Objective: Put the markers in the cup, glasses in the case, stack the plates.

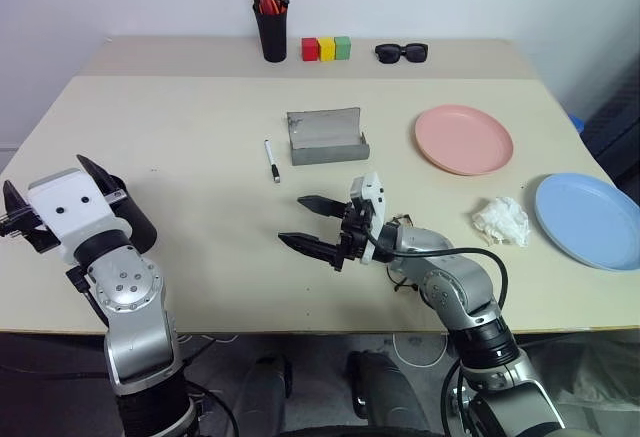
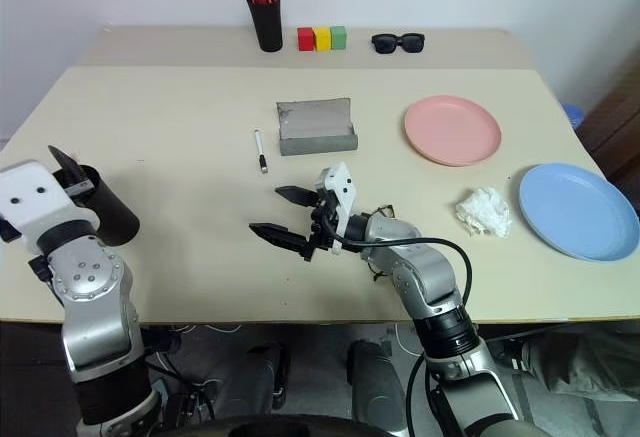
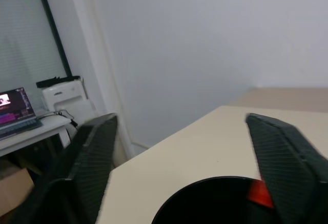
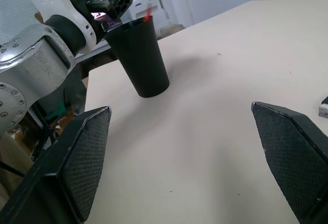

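Observation:
The black cup (image 1: 137, 223) stands near the table's left edge. The red-orange marker (image 3: 259, 193) sits inside it, its tip (image 4: 147, 15) poking above the rim. My left gripper (image 1: 47, 175) is open just above and beside the cup, holding nothing. The white marker (image 1: 272, 160) lies mid-table, left of the open grey case (image 1: 325, 137). My right gripper (image 1: 312, 223) is open and empty over the table's middle, pointing left. Thin dark rims, apparently the glasses (image 1: 398, 281), peek from under its wrist. The pink plate (image 1: 463, 139) and blue plate (image 1: 588, 219) lie apart at the right.
A crumpled white tissue (image 1: 500, 220) lies between the two plates. At the back stand a tall black pen holder (image 1: 272, 29) with orange-capped pens, three coloured blocks (image 1: 327, 49) and black sunglasses (image 1: 401, 52).

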Motion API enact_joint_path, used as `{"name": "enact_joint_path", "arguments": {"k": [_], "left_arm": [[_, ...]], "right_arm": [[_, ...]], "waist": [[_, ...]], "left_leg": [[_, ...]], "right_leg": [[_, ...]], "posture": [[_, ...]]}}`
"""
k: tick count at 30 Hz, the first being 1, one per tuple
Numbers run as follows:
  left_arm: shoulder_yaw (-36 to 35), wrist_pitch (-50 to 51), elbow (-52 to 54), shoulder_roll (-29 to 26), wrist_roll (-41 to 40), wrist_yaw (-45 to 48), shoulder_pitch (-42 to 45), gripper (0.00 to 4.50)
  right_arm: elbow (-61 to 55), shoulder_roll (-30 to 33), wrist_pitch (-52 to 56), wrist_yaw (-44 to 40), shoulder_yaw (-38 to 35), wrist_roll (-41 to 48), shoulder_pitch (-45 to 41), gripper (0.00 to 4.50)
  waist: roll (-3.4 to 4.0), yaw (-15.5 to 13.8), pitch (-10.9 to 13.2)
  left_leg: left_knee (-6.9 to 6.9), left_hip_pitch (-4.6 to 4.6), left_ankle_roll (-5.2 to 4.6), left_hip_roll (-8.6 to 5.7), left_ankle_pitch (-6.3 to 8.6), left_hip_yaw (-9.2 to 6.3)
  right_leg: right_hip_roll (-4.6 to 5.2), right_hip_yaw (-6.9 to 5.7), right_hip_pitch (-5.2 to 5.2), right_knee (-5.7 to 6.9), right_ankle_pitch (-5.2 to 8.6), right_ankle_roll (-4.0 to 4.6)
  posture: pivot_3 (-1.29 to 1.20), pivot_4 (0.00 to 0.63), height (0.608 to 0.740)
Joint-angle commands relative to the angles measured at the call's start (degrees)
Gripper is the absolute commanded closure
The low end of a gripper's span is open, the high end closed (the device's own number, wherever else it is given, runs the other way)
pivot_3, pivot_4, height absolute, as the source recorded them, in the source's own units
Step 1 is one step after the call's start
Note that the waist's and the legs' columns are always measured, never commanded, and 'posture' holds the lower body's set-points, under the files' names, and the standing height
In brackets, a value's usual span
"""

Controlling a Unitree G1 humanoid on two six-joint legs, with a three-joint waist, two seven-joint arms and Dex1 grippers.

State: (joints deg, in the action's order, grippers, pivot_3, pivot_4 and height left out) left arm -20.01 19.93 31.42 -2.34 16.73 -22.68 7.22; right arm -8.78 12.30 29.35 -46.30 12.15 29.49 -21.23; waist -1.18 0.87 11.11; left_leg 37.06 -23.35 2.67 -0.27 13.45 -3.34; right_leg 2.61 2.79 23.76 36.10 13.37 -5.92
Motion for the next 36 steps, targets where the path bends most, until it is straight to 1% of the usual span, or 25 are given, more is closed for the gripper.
{"name": "enact_joint_path", "arguments": {"k": [1,4,6,9,10,11,12,15,17,19,22,25,28,33,36], "left_arm": [[-0.2,-1.6,0.8,-0.4,-0.4,-0.1,1.6,0.63],[1.5,-1.7,0.9,-1.1,-1.3,2.0,4.1,0.63],[4.7,-0.4,0.2,-1.7,-4.5,7.0,8.0,0.63],[11.0,6.6,-1.7,-1.7,-9.4,15.6,12.9,0.63],[12.9,10.3,-2.5,-1.6,-9.8,17.2,14.1,0.37],[14.1,13.8,-3.3,-1.1,-10.1,17.8,15.3,0.08],[14.9,17.6,-4.6,0.0,-10.5,17.7,17.0,0.02],[15.3,29.1,-9.8,3.6,-11.1,16.1,22.4,0.02],[16.4,34.7,-16.7,4.5,-8.6,13.3,27.0,0.02],[15.2,38.3,-23.6,5.9,-9.1,11.8,31.5,0.02],[10.7,39.2,-33.9,8.0,-10.7,8.5,37.5,0.02],[5.3,37.6,-44.6,8.6,-13.4,6.4,43.1,0.02],[1.8,34.5,-55.3,7.2,-15.3,4.5,48.1,0.02],[-0.7,29.4,-70.4,4.8,-18.6,4.0,55.0,0.02],[-0.5,27.6,-76.7,4.0,-19.4,3.6,57.4,0.85]], "right_arm": [[-2.2,-0.5,-0.7,0.0,-0.1,0.4,-0.2,0.0],[-2.1,-0.3,-0.6,0.1,-0.4,0.4,-0.2,0.0],[-1.9,0.1,-0.6,0.3,-0.8,0.2,-0.2,0.0],[-1.5,0.7,-0.8,1.4,-2.2,0.0,-0.4,0.0],[-1.3,1.2,-1.0,1.8,-2.6,-0.4,-0.5,0.0],[-1.2,1.6,-1.2,2.2,-3.0,-0.8,-0.6,0.0],[-1.1,2.1,-1.5,2.7,-3.6,-1.1,-0.9,0.0],[-1.1,3.8,-2.0,3.3,-5.3,-2.0,-1.5,0.0],[-1.2,5.5,-2.6,3.5,-6.5,-2.8,-1.6,0.0],[-1.4,6.6,-2.8,3.8,-7.7,-3.0,-1.5,0.0],[-2.1,7.6,-2.7,4.0,-8.6,-3.2,-0.6,0.0],[-3.6,7.8,-2.5,4.6,-8.7,-3.1,1.0,0.0],[-5.2,7.5,-1.9,5.6,-8.7,-2.9,2.4,0.0],[-6.7,7.4,-1.5,6.6,-8.6,-2.8,3.7,0.0],[-7.3,7.6,-1.0,6.9,-8.7,-2.7,4.0,0.0]], "waist": [[0.0,0.0,0.0],[0.0,-0.1,0.0],[0.0,-0.2,0.0],[-0.02,-0.3,0.0],[-0.02,-0.1,0.0],[-0.02,0.0,0.0],[-0.01,0.2,0.0],[0.0,0.3,0.0],[0.0,0.2,0.0],[0.0,0.2,0.0],[-0.01,0.2,0.0],[-0.01,0.1,0.0],[-0.02,0.1,0.0],[-0.02,0.0,0.0],[-0.02,-0.1,0.0]], "left_leg": [[0.0,0.0,0.0,0.0,0.0,0.0],[0.0,0.0,0.0,0.0,0.0,0.0],[0.01,0.0,0.0,0.0,0.0,0.0],[0.07,-0.02,0.0,-0.02,0.0,-0.04],[0.08,-0.01,0.0,-0.04,0.0,-0.03],[0.08,-0.01,-0.01,-0.04,0.0,0.0],[0.06,-0.01,-0.04,-0.05,0.02,0.02],[0.02,0.0,-0.06,-0.02,0.03,-0.02],[0.0,0.0,-0.06,-0.01,0.02,-0.08],[0.02,0.0,-0.06,-0.01,0.02,-0.11],[0.01,-0.02,-0.06,-0.02,0.02,-0.09],[-0.03,-0.02,-0.07,-0.03,0.03,-0.09],[-0.03,-0.02,-0.06,-0.03,0.02,-0.08],[-0.01,-0.02,-0.05,-0.06,0.02,-0.07],[-0.01,-0.02,-0.05,-0.07,0.02,-0.08]], "right_leg": [[0.0,0.0,0.0,0.0,0.0,0.0],[0.0,0.0,0.0,0.0,0.0,0.0],[0.0,-0.01,-0.01,0.0,0.0,0.0],[0.0,-0.06,-0.07,-0.02,0.03,0.05],[0.01,-0.05,-0.11,-0.08,0.04,0.07],[0.02,-0.03,-0.11,-0.11,0.03,0.05],[0.03,-0.01,-0.11,-0.11,0.01,0.0],[-0.03,-0.02,-0.03,-0.03,0.0,-0.04],[-0.09,-0.05,0.0,0.03,0.0,-0.05],[-0.11,-0.05,-0.01,0.04,0.0,-0.05],[-0.06,-0.05,-0.01,-0.01,0.02,-0.08],[-0.05,-0.05,0.01,-0.01,0.02,-0.08],[-0.05,-0.05,0.02,0.0,0.02,-0.09],[-0.02,-0.05,0.01,0.0,0.01,-0.11],[-0.01,-0.05,0.0,0.0,0.01,-0.11]], "posture": [[0.0,0.15,0.74],[0.0,0.15,0.74],[0.0,0.15,0.74],[0.0,0.15,0.74],[0.0,0.15,0.74],[0.0,0.15,0.74],[0.0,0.15,0.74],[0.0,0.15,0.74],[0.0,0.15,0.74],[0.0,0.15,0.74],[0.0,0.15,0.74],[0.0,0.15,0.74],[0.0,0.15,0.74],[0.0,0.15,0.74],[0.0,0.15,0.74]]}}
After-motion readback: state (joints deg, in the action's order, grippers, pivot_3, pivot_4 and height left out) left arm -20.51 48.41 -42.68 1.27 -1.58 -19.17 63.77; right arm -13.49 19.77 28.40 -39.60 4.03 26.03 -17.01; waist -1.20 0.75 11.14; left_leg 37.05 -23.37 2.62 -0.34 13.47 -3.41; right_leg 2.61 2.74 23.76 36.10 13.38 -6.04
